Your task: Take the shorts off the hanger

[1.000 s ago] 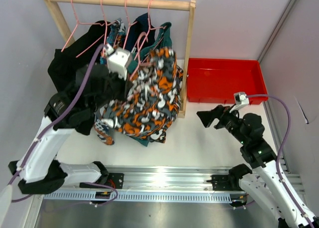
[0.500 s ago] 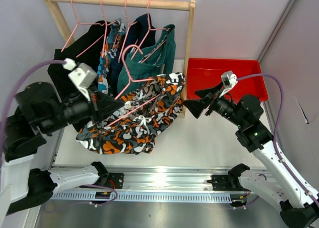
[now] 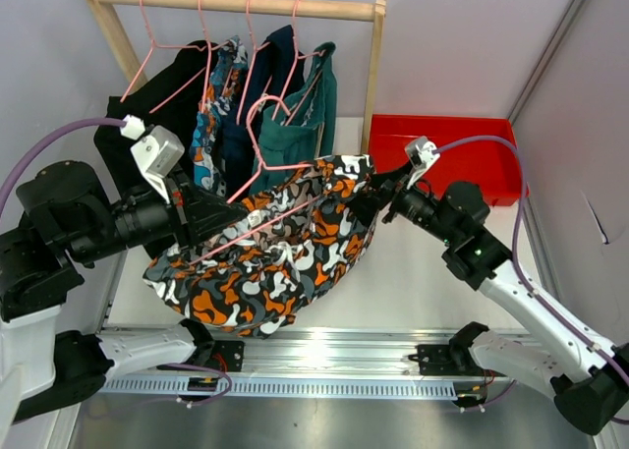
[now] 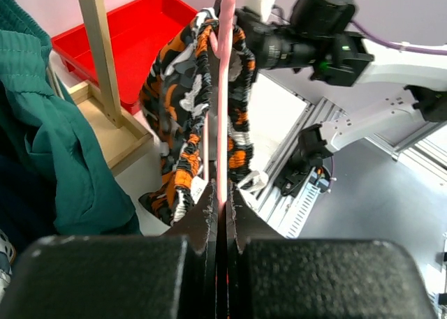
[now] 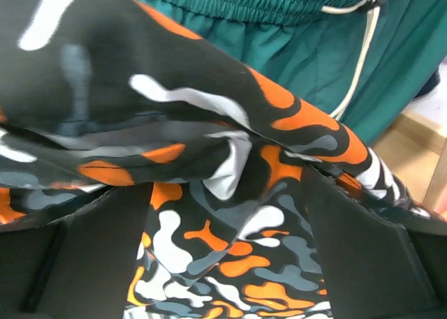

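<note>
The black-orange-white patterned shorts [image 3: 285,243] hang on a pink hanger [image 3: 270,149] held off the rack, in front of it. My left gripper [image 3: 201,218] is shut on the hanger's wire, which shows in the left wrist view [image 4: 225,88] with the shorts [image 4: 188,109] draped over it. My right gripper [image 3: 371,198] is at the shorts' right end. In the right wrist view its jaws stand wide apart, with the patterned fabric [image 5: 223,263] between the fingers [image 5: 356,249]. The black [image 3: 157,105], blue-patterned [image 3: 211,115], navy [image 3: 265,85] and teal [image 3: 295,135] shorts still hang on the rack.
The wooden rack [image 3: 236,2] stands at the back, its right post [image 3: 371,105] beside a red bin [image 3: 472,154]. The bin [image 4: 133,33] and post also show in the left wrist view. A metal rail [image 3: 324,361] runs along the near edge.
My left arm has swung the hanger and patterned shorts forward. My right gripper has moved left, up to the shorts' right end, with its jaws around the fabric.
</note>
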Tool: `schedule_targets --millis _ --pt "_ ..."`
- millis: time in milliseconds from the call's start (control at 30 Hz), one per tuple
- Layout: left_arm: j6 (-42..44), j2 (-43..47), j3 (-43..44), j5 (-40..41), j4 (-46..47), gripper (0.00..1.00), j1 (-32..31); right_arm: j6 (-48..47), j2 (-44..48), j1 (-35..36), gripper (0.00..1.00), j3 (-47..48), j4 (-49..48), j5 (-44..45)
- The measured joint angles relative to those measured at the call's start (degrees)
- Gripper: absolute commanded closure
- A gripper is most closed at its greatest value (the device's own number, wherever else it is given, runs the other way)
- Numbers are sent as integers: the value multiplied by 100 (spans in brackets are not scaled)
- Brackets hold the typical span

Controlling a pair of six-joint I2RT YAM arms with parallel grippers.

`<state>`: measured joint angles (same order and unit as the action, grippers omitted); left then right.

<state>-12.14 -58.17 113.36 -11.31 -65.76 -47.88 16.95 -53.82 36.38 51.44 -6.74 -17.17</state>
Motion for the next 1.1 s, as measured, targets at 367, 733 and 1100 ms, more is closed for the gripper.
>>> schedule_targets --millis 367,733,1100 --pt "0 210 -339 275 -98 100 0 -142 -232 26 100 -31 -369 326" --pt "-83 741 -2761 409 190 100 -26 -592 278 -1292 100 852 568 951" --pt "-358 1443 -3351 -90 708 100 -221 280 -966 -3049 100 1591 780 153"
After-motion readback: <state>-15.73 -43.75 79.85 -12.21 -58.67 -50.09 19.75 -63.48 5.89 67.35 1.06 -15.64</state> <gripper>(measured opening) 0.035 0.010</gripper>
